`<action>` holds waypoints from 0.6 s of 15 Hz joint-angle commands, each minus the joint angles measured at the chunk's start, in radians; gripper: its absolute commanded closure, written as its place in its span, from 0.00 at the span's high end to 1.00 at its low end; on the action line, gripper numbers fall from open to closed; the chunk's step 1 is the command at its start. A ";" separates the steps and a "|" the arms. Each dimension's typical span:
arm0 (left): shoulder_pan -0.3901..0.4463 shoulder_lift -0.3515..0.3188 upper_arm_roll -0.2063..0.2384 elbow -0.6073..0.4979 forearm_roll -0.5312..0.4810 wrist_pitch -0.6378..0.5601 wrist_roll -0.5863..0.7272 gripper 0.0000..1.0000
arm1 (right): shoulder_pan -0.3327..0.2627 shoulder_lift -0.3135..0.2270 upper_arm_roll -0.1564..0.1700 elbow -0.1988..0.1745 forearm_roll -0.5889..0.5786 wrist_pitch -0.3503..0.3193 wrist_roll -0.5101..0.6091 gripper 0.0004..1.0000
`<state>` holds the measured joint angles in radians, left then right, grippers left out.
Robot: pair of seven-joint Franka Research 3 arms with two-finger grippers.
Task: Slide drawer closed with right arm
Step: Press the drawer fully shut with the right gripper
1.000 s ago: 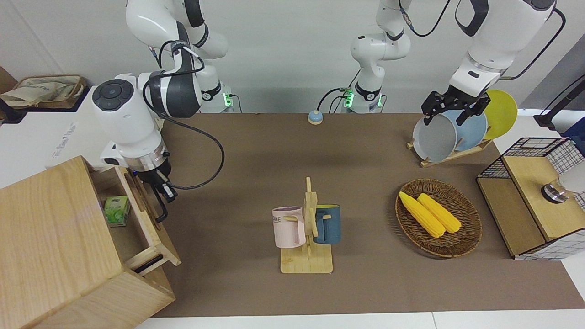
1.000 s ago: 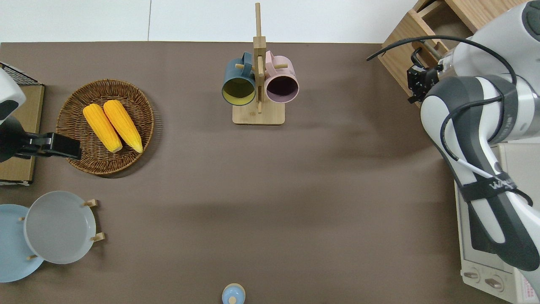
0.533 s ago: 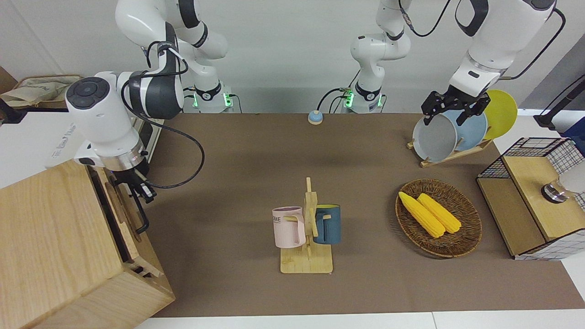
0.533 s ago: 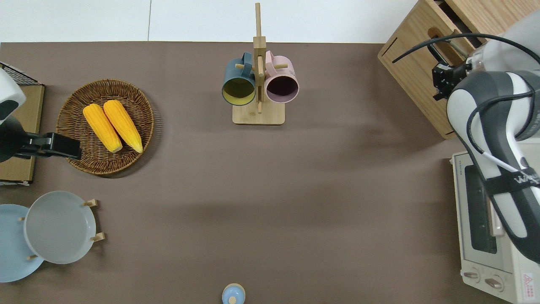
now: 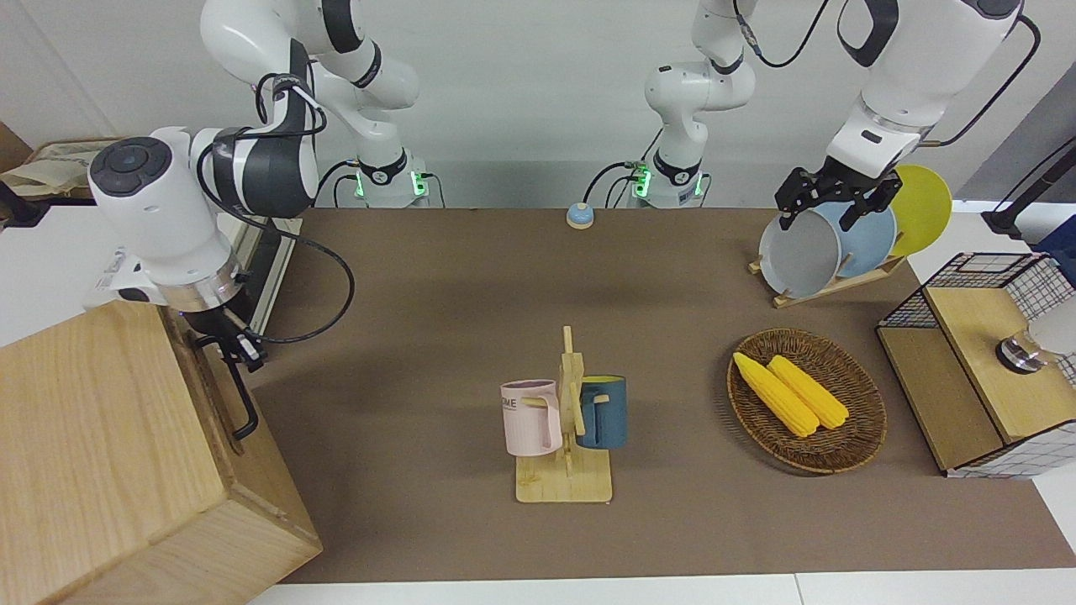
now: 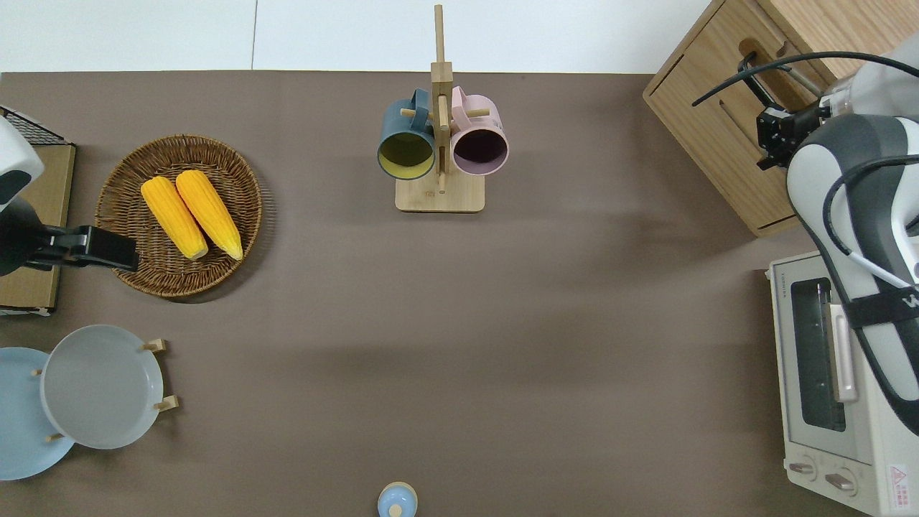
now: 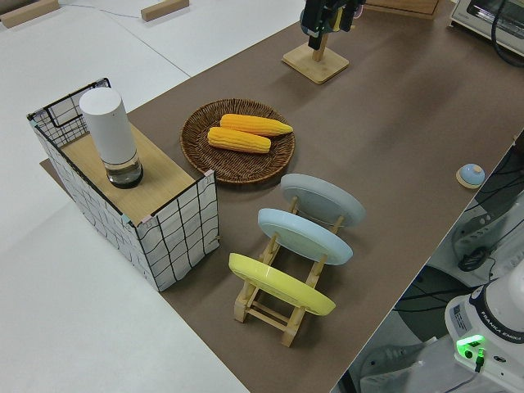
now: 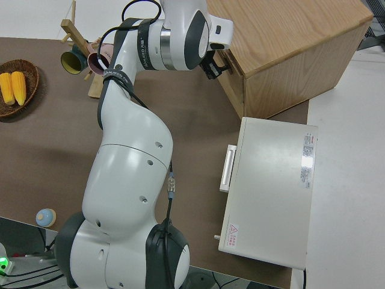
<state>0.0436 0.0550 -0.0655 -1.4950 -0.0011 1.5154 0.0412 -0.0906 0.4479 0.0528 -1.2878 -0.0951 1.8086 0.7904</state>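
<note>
Right gripper [image 5: 239, 351] is pressing at the black loop handle [image 5: 238, 395] of the drawer [image 6: 725, 136], which is sitting flush in the pale-wood box [image 5: 101, 454] at the lower left of the front view (finger spacing cannot be told). The left arm is sitting parked.

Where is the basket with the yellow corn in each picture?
Front view: the wicker basket lies toward the left arm's end, nearer the camera than the plate rack.
Overhead view: the basket is at the left arm's end.
Left side view: the basket is mid-picture.
Right side view: the basket is at the edge.
Shared landmark: the mug stand.
</note>
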 commanded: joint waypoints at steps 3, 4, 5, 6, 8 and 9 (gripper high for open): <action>-0.005 -0.004 0.000 0.010 0.018 -0.018 -0.010 0.99 | -0.029 0.032 0.018 0.048 -0.015 -0.005 -0.034 0.00; -0.005 -0.004 0.000 0.009 0.018 -0.018 -0.010 0.99 | -0.029 0.032 0.018 0.048 -0.015 -0.005 -0.033 0.00; -0.005 -0.004 0.000 0.009 0.018 -0.018 -0.010 0.99 | -0.021 0.032 0.018 0.048 -0.014 -0.005 -0.030 0.00; -0.005 -0.004 0.000 0.010 0.018 -0.018 -0.010 0.99 | -0.014 0.031 0.019 0.047 -0.012 -0.006 -0.019 0.00; -0.005 -0.004 0.000 0.010 0.018 -0.018 -0.010 0.99 | 0.006 0.025 0.031 0.045 -0.011 -0.026 -0.007 0.00; -0.005 -0.004 0.000 0.009 0.018 -0.018 -0.010 1.00 | 0.017 0.023 0.042 0.044 -0.012 -0.040 0.004 0.00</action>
<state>0.0436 0.0550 -0.0655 -1.4950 -0.0011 1.5154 0.0412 -0.0891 0.4532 0.0642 -1.2799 -0.0953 1.8058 0.7898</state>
